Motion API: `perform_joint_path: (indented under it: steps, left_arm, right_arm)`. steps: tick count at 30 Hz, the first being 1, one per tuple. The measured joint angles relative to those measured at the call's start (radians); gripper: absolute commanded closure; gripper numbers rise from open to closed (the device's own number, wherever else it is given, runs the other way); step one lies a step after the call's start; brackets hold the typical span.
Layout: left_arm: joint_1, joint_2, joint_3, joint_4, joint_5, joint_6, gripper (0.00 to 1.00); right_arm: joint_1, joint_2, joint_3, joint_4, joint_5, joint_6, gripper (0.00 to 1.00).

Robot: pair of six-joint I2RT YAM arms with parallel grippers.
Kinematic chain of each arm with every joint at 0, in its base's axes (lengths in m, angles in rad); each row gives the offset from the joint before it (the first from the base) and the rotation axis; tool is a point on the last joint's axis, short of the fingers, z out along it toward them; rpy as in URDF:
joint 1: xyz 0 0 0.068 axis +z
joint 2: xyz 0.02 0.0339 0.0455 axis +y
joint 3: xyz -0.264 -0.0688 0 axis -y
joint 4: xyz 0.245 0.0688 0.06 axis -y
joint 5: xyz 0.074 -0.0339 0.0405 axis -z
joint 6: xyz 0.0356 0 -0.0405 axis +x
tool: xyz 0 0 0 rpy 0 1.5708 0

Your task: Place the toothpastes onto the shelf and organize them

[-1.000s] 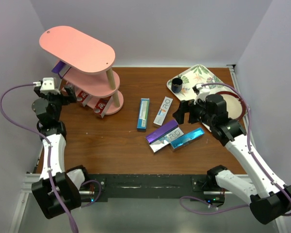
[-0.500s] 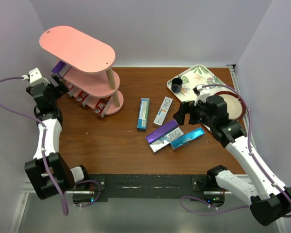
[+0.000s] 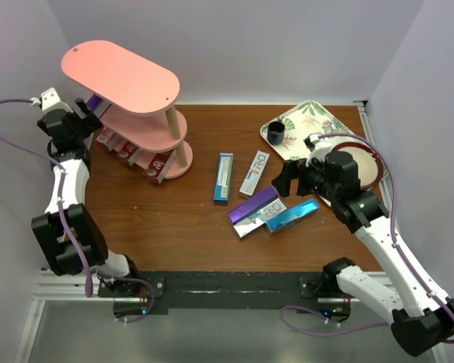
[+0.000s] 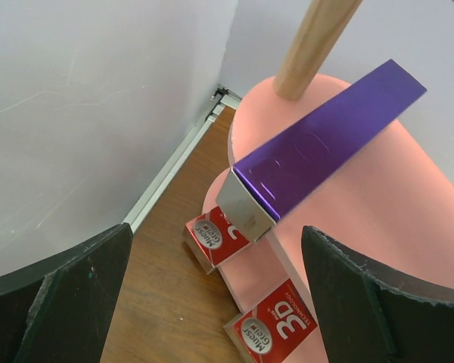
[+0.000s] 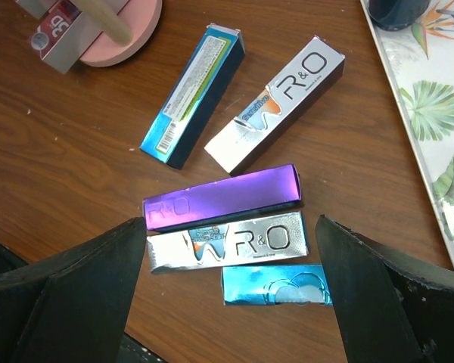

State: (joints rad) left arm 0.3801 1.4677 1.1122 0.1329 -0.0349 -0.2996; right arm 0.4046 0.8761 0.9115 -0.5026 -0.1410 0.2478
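Above counter point(image 3: 174, 219) centre, right gripper point(image 5: 228, 249), released and empty, hovers over purple toothpaste carton point(image 5: 223, 198), long axis spanning finger to finger; left gripper point(image 4: 216, 242), released, faces shelf point(image 4: 363, 212).

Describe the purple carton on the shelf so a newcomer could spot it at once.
Find the pink three-tier shelf in the far left corner of the table. On its middle board lies one glossy purple carton, one end poking past the rim. Its neighbours on the board below are red cartons, and the other purple carton lies out on the table.
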Motion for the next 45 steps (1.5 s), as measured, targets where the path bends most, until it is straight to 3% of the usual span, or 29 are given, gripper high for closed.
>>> perform_joint_path:
  steps: [27, 31, 38, 45]
  left_arm:
    - [0.005, 0.134, 0.152, -0.091, -0.045, 0.031, 0.01]
    - [0.005, 0.013, 0.055, -0.092, -0.04, 0.029, 0.01]
    - [-0.019, -0.378, -0.136, -0.082, -0.019, 0.022, 0.0]
    - [-0.174, -0.581, -0.192, -0.123, 0.121, 0.027, 0.0]
  right_arm:
    - [0.0, 0.002, 0.0, -0.002, 0.018, -0.002, 0.02]
    - [0.0, 0.002, 0.0, -0.001, 0.018, -0.003, 0.02]
    - [0.0, 0.016, 0.0, -0.001, 0.018, -0.003, 0.01]
    - [0.0, 0.021, 0.0, -0.002, 0.018, -0.002, 0.01]
